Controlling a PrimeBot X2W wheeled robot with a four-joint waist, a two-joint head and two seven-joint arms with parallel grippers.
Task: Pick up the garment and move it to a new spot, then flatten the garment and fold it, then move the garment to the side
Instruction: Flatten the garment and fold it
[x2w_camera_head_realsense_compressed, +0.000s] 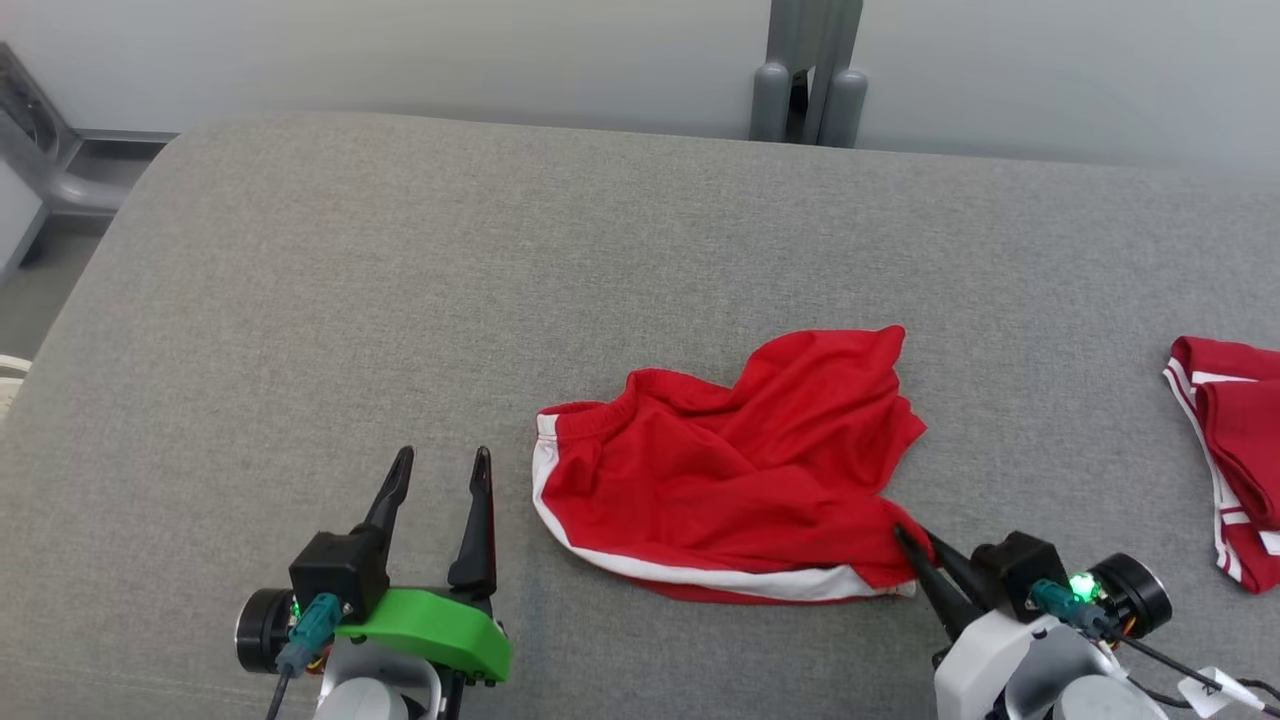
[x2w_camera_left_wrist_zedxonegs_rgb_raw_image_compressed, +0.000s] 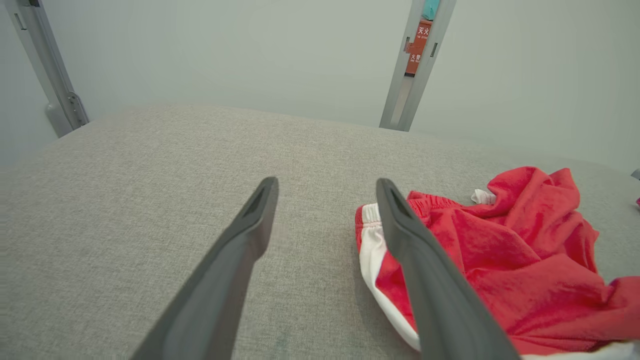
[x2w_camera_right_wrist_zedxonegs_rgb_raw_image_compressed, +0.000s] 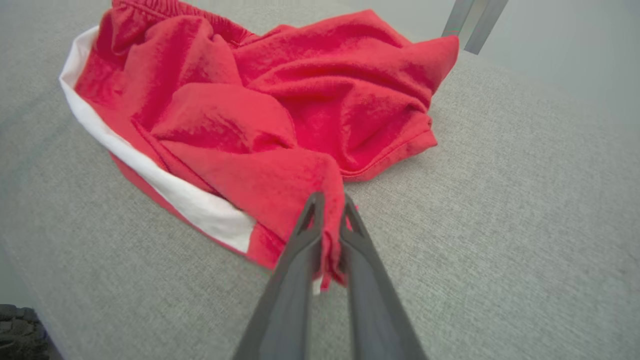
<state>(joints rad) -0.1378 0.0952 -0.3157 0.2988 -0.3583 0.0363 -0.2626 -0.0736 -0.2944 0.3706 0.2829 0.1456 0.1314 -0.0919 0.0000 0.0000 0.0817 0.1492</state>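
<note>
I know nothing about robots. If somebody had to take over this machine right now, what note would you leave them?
Right gripper: shut on a near corner of the crumpled red shorts with white side stripe.
Left gripper: open, holding nothing, beside the shorts' waistband end.
Shorts lie bunched on the grey fabric surface; another red-and-white garment lies far right.
Done: grasp made. Left: move, flatten, fold, set aside.

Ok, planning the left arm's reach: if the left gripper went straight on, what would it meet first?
Probably only bare grey surface: the left gripper points past the red shorts, which lie to its right; depth is unclear.
</note>
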